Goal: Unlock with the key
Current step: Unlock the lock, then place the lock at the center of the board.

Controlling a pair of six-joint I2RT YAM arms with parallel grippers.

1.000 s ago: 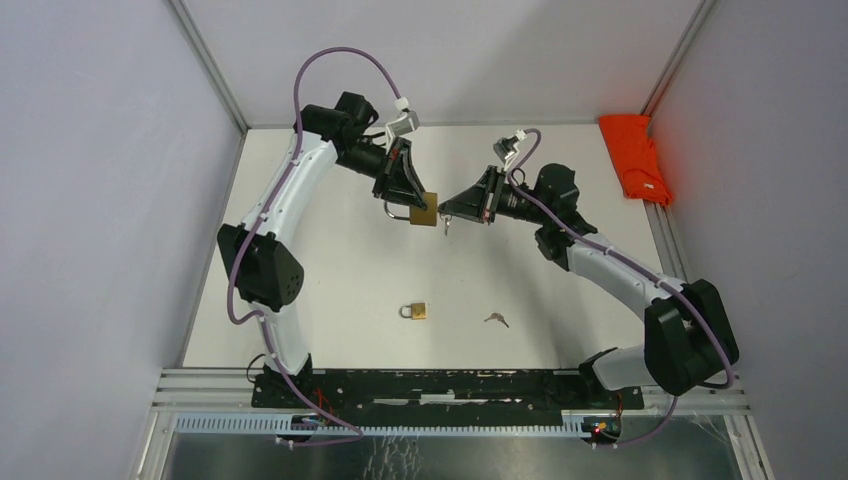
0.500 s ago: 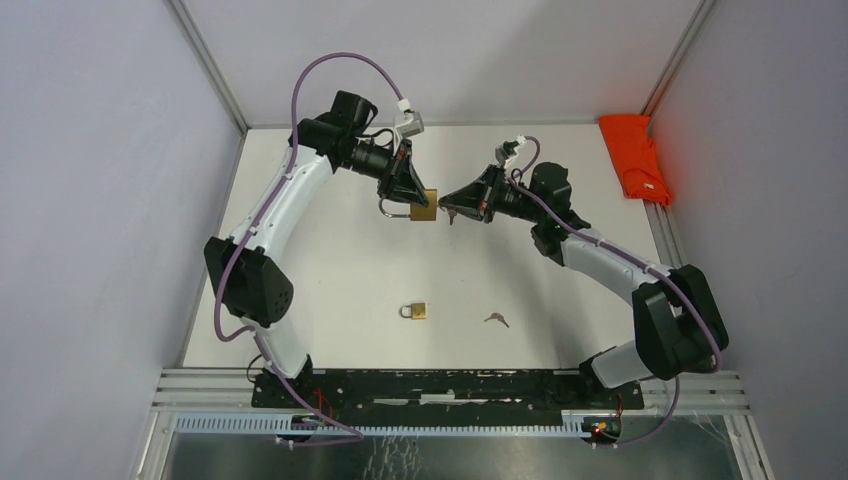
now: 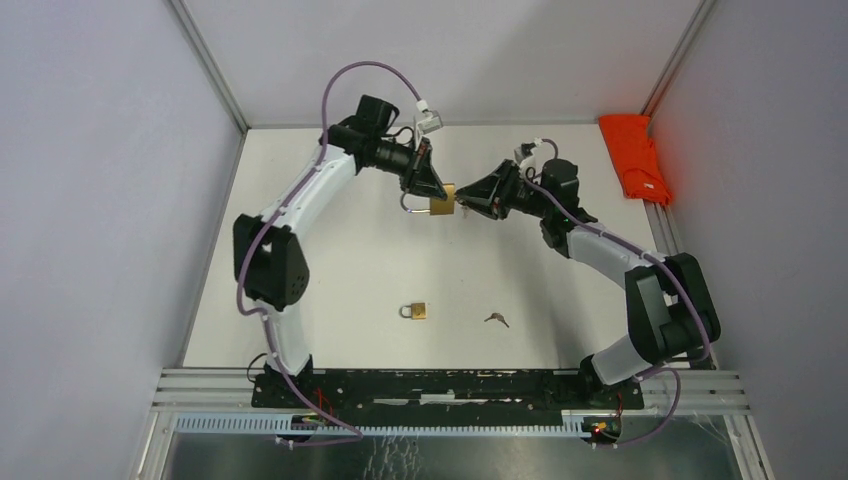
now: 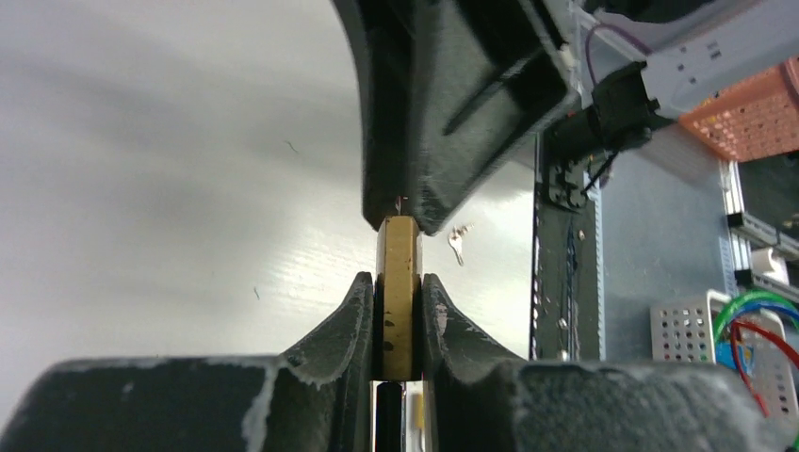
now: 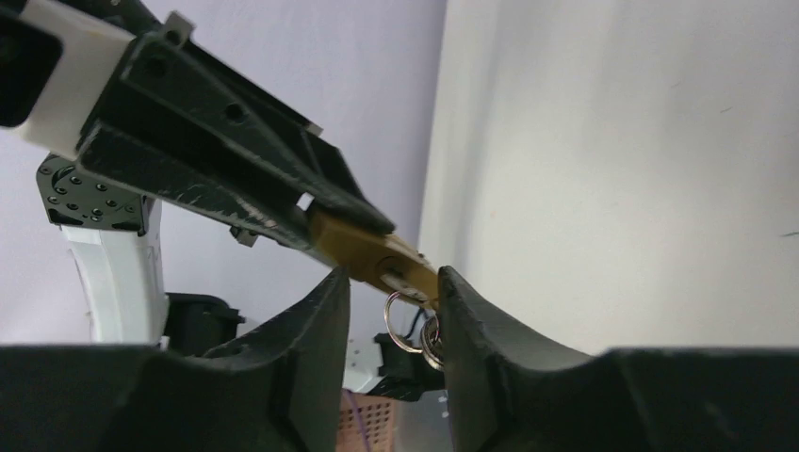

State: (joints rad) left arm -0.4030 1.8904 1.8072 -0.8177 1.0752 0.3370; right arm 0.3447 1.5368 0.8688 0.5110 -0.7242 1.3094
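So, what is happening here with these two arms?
The left hand holds a small brass padlock in the air. The right hand is at its keyhole end, where a metal key ring hangs; whether the lock is open I cannot tell. A second brass padlock and a loose key lie on the white table.

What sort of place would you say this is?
Probably a robotics lab test cell: a white table enclosed by aluminium framing and grey panels, two arms bolted to its edge, a spare padlock and key lying.
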